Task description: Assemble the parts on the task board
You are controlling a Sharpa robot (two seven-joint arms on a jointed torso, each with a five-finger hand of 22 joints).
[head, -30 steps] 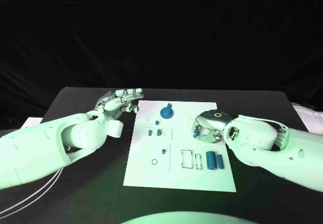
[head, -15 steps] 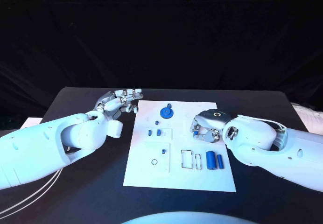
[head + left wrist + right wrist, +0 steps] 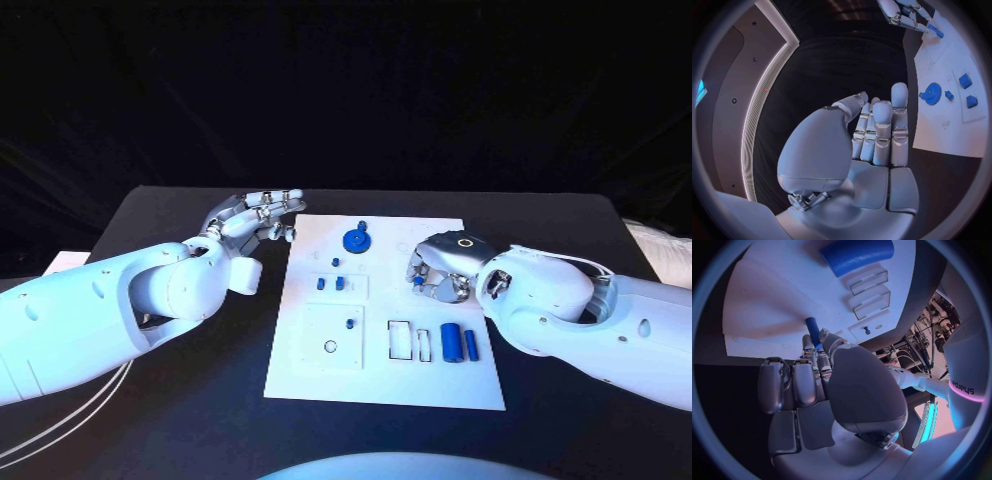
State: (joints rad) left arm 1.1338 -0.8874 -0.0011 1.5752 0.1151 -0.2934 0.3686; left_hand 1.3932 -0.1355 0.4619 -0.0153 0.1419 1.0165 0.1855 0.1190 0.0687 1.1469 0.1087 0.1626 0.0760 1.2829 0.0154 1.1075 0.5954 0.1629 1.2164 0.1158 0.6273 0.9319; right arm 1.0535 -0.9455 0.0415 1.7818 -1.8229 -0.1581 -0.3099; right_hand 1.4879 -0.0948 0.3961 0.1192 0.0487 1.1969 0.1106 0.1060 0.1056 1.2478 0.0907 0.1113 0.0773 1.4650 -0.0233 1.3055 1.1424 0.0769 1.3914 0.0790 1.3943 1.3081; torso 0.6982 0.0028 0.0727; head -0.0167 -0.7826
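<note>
The white task board [image 3: 433,385] lies mid-table. On it are a blue gear [image 3: 355,240] at the far end, two small blue blocks [image 3: 332,284] and two blue cylinders [image 3: 460,343] near its right edge. My right hand [image 3: 440,268] hovers over the board's right side and pinches a small blue peg [image 3: 812,325] between thumb and fingers, its tip pointing at the board [image 3: 773,305]. My left hand [image 3: 257,218] is open, fingers together and raised, just off the board's far left corner. The left wrist view shows the gear [image 3: 931,93] and the right hand [image 3: 901,12] with the peg [image 3: 936,31].
Rectangular slots [image 3: 408,342] sit beside the cylinders, and a small pin [image 3: 351,325] and a ring [image 3: 330,347] lie on the left panel. Black table surface [image 3: 173,400] surrounds the board on both sides. A large cylinder [image 3: 856,255] lies nearer to me than the peg.
The right hand with the peg has edged slightly left and farther over the board. The left hand has stayed where it was.
</note>
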